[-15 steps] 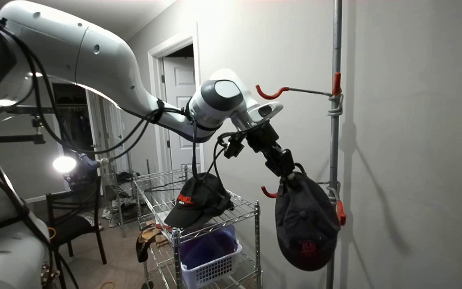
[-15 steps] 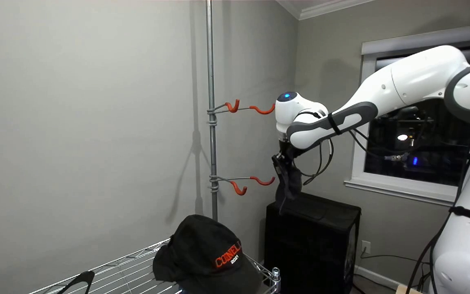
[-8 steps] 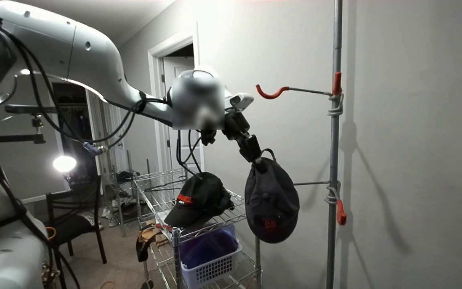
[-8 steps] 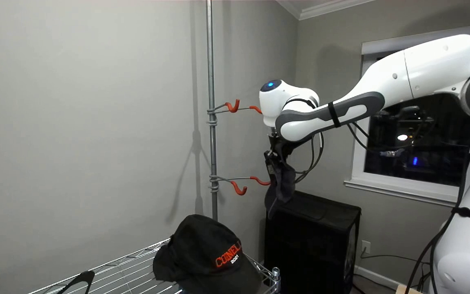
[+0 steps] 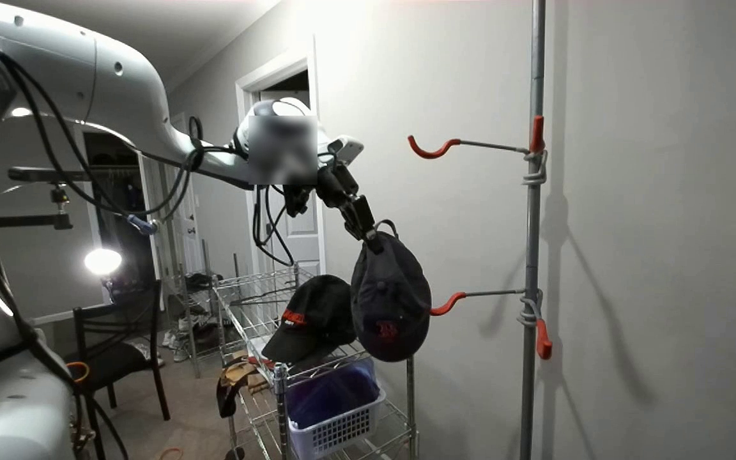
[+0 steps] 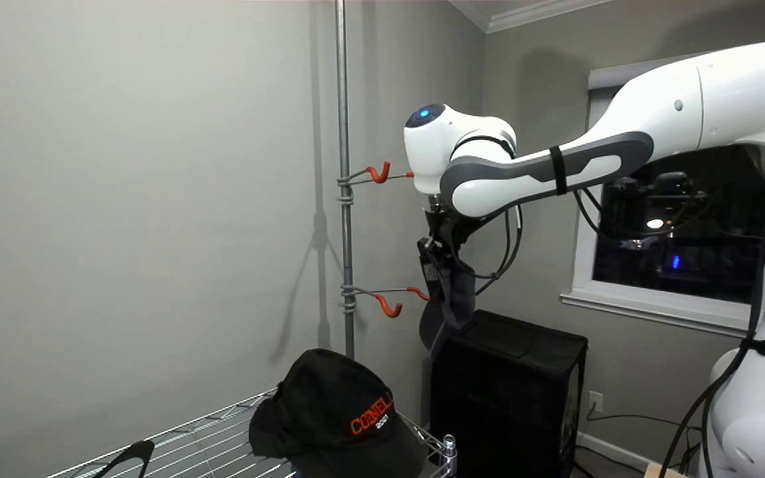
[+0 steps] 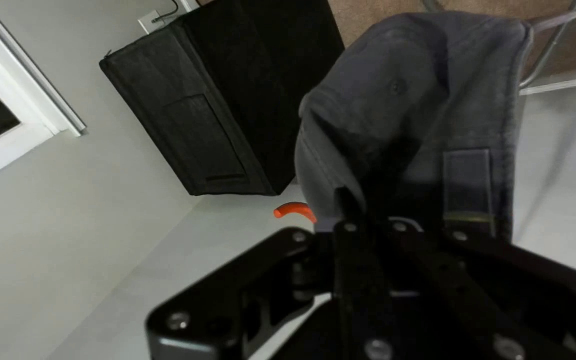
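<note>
A dark navy cap (image 5: 392,291) with a red emblem hangs from my gripper (image 5: 374,243), which is shut on its rear edge beside the strap opening. Its crown points downward. In the wrist view the cap (image 7: 398,85) fills the upper middle, strap at right; the fingertips are dark and partly lost against it. A grey pole (image 5: 532,223) carries red-tipped hooks; the lower hook (image 5: 450,303) appears just right of the cap in an exterior view, partly behind it. A black cap (image 6: 329,398) with orange lettering lies on the wire rack (image 6: 183,451).
An upper red hook (image 5: 432,150) juts from the pole toward the arm. A black box-shaped item (image 6: 502,392) stands below the held cap near the window. Under the rack's top shelf sits a white basket (image 5: 336,434). A chair (image 5: 119,370) stands further back.
My gripper has carried the navy cap away from the pole, leftward and upward in one exterior view. The lower red hook has come out from behind it. The grip stays shut.
</note>
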You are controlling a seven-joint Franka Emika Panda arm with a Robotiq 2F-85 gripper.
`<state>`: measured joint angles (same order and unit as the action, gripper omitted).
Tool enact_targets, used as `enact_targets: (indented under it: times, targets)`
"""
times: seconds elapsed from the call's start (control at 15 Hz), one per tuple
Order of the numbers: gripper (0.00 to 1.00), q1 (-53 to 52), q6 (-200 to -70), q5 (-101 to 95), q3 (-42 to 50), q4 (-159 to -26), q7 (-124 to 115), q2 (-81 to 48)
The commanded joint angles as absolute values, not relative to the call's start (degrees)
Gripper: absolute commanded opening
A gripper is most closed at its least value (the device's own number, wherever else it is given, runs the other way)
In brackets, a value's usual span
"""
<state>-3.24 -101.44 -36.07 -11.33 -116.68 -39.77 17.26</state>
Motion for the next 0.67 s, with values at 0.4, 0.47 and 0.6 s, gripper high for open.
enact_targets:
  times: [0.4, 0.47, 0.6]
  targets:
    - [0.03, -8.8, -98.8, -30.1, -15.9, -118.4, -34.3, 20.9]
    - [0.03, -9.2, -98.6, -30.3, -16.6, -118.3, -34.8, 20.8]
    - [0.03, -9.8, -97.5, -30.4, -18.5, -117.5, -36.6, 20.1]
